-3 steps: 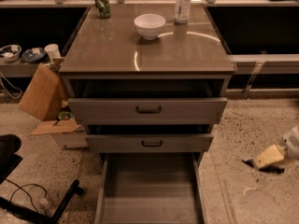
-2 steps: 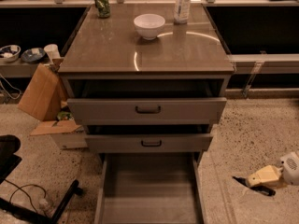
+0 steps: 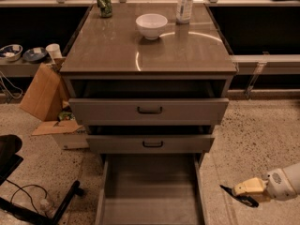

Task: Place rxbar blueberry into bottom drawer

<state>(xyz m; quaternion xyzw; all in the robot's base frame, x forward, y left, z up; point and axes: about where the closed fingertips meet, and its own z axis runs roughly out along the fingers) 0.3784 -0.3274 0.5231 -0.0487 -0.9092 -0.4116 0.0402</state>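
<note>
Far left: a black office chair base point(image 3: 28, 205) stands on the speckled floor point(image 3: 262, 139), with a thin cable beside it.
Low shelf at left: two small dishes point(image 3: 21, 53) and a white cup point(image 3: 53, 50) sit side by side.
Cardboard: a brown cardboard box point(image 3: 43, 93) leans against the left side of the cabinet.
Cabinet: a grey cabinet with a glossy brown-grey top point(image 3: 150, 55) fills the middle of the camera view.
On the top: a green drinks can point(image 3: 104, 2) stands upright at the back left; a small white round bowl point(image 3: 151, 25) sits near the back centre; a clear plastic bottle point(image 3: 185, 3) stands just to the right of it, apart from it.
Upper drawers: the top grey drawer with a black handle point(image 3: 149, 110) and the middle grey drawer with a black handle point(image 3: 151, 144) are each pulled out a little.
Bottom drawer point(image 3: 150, 196): the lowest grey tray is pulled far out toward the camera, its plain flat floor in view.
Gripper point(image 3: 240, 189): the cream-fingered two-finger gripper on a white arm reaches in from the lower right edge, to the right of the bottom drawer and outside it, above the speckled floor.
Grip: it is clamped on a flat dark thing that sticks out to the left and below — the rxbar blueberry point(image 3: 247, 200).
Rxbar blueberry: in the gripper, near the drawer's right wall but not over the tray.
</note>
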